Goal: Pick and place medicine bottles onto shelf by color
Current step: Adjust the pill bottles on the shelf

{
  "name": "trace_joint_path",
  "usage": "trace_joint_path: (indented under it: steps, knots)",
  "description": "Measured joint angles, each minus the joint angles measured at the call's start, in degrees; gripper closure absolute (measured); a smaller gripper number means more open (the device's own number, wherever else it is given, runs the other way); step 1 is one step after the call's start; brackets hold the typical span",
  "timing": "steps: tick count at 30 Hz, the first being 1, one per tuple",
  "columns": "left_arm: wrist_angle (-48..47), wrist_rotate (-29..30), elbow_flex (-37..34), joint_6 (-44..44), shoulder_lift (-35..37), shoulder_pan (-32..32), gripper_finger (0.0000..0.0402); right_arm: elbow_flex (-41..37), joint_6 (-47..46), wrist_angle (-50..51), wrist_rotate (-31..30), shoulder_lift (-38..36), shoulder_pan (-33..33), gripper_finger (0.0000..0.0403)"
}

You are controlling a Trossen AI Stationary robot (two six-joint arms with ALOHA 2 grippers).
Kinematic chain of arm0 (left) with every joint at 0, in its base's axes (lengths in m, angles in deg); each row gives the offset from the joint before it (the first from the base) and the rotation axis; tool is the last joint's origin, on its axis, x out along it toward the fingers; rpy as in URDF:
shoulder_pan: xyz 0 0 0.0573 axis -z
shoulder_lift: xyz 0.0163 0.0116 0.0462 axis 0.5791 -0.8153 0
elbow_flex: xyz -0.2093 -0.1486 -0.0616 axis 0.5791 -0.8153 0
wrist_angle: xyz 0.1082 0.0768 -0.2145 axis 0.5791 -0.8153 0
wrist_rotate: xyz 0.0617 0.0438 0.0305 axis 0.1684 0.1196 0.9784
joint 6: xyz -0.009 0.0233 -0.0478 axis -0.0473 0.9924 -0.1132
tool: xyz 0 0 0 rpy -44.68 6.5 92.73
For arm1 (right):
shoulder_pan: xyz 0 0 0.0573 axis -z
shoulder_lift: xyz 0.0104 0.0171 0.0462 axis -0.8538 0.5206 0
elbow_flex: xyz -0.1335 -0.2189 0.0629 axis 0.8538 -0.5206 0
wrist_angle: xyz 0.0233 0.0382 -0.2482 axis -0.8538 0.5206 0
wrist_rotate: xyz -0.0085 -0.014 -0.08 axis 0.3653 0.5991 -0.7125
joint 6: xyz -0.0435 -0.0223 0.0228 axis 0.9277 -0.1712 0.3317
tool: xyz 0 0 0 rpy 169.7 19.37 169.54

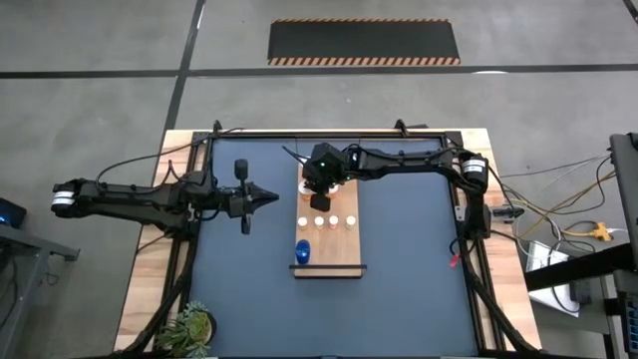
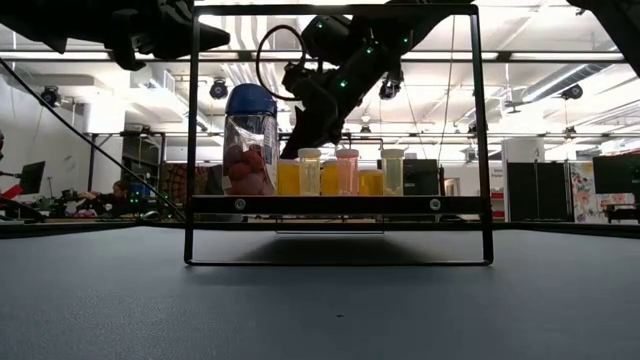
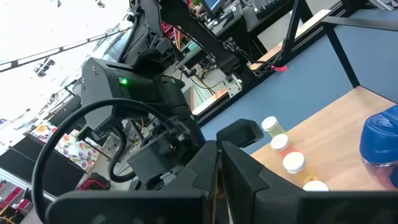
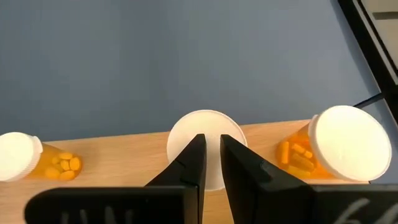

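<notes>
The shelf point(image 1: 339, 255) is a light wooden board lying in the middle of the blue mat. Four small vials with white caps point(image 1: 327, 221) stand in a row across it. A blue-capped bottle point(image 1: 302, 251) stands nearer its dark near end. My right gripper point(image 4: 212, 146) hovers over the shelf's far end, its fingers almost shut, just in front of the white cap point(image 4: 205, 127) of one upright bottle. Two more orange bottles point(image 4: 31, 158) point(image 4: 339, 146) flank that bottle. My left gripper point(image 1: 274, 198) waits shut and level, left of the shelf. My right gripper slants down from the table's right side, with its fingertips point(image 4: 198, 146) over the near part of the white cap. The cap shows through the narrow gap between them. I cannot tell whether they touch it.
In the low view the shelf point(image 2: 320, 205) sits raised inside a black frame point(image 2: 190, 150), and the blue-capped bottle point(image 2: 250, 140) is the tallest thing on it. A green plant point(image 1: 189, 327) stands at the table's near left corner. Bare blue mat lies right of and in front of the shelf.
</notes>
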Motion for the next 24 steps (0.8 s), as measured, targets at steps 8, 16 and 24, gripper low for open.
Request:
trace_joint_path:
  steps: [8,16,24]
  knots:
    - [0.28,-0.02,0.01,0.01,0.0,-0.01,0.0395,0.22,0.73,-0.44,-0.07,-1.28,0.0,0.0365]
    - [0.31,-0.04,0.0,0.0,0.0,-0.02,0.0395,0.27,2.5,2.26,-4.65,-5.38,0.03,0.0365]
    - [0.38,-0.06,0.01,-0.02,-0.22,-0.02,0.0395,0.33,0.57,13.26,-11.83,-8.52,3.94,0.0365]
